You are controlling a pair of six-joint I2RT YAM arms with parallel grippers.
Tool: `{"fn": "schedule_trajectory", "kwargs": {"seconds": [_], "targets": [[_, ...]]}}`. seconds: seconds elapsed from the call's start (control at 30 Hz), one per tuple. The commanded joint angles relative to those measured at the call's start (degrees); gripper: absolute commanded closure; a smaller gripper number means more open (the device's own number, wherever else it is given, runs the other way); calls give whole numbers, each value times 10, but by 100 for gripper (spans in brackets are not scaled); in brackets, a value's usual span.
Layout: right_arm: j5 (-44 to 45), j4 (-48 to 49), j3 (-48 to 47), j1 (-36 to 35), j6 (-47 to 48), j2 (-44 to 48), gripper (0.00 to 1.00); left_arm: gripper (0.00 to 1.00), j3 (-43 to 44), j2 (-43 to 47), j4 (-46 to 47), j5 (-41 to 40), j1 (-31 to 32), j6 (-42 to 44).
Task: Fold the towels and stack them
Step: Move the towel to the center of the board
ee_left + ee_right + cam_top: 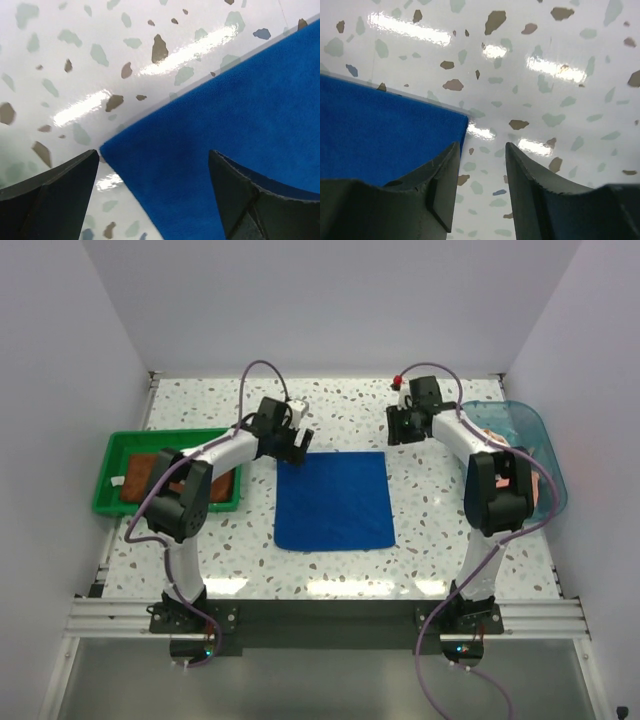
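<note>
We count two towels in plain sight: one royal blue cloth rectangle (335, 502) and one rust-brown cloth rectangle (142, 475). One green plastic tray (165, 436). One clear blue plastic tub (528, 418), holding pinkish cloth (543, 483) whose piece count we cannot tell. Two white-and-black robot arms, left (225, 452) and right (470, 445).

Matt cloth on a glossy speckled tabletop
The blue towel (335, 502) looked soft and napped, the table (450, 530) smooth and shiny, and the green tray (170, 434) glossy plastic.
</note>
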State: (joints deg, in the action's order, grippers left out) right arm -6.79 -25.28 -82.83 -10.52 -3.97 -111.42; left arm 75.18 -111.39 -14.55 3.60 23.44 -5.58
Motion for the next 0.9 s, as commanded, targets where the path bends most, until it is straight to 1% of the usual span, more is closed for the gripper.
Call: {"fn": "schedule_trajectory", "kwargs": {"seconds": [0.0,0.03,0.1,0.13,0.23,0.33,0.37,0.5,0.7,0.87], "targets": [[-28,-81,-51,7,148,4,54,4,55,29,-21,-10,-9,143],[-42,-101,-67,9,179,-1,52,4,63,24,-39,-7,-11,171],[-79,-126,-103,10,206,-22,50,5,89,7,-61,11,-19,192],[-94,-158,-118,10,231,-32,50,8,95,0,-75,16,-20,209],[-128,-210,-171,10,271,-70,50,12,123,-21,-102,36,-27,232],[-147,-235,-204,9,298,-101,50,15,153,-43,-129,64,-33,261],[-154,-244,-215,9,304,-109,50,15,158,-51,-132,80,-35,268],[-164,-268,-261,9,317,-152,50,15,187,-73,-160,95,-38,290],[-180,-300,-316,2,336,-198,50,17,194,-92,-175,108,-45,303],[-177,-313,-339,-7,339,-231,51,19,198,-99,-179,113,-46,308]]}}
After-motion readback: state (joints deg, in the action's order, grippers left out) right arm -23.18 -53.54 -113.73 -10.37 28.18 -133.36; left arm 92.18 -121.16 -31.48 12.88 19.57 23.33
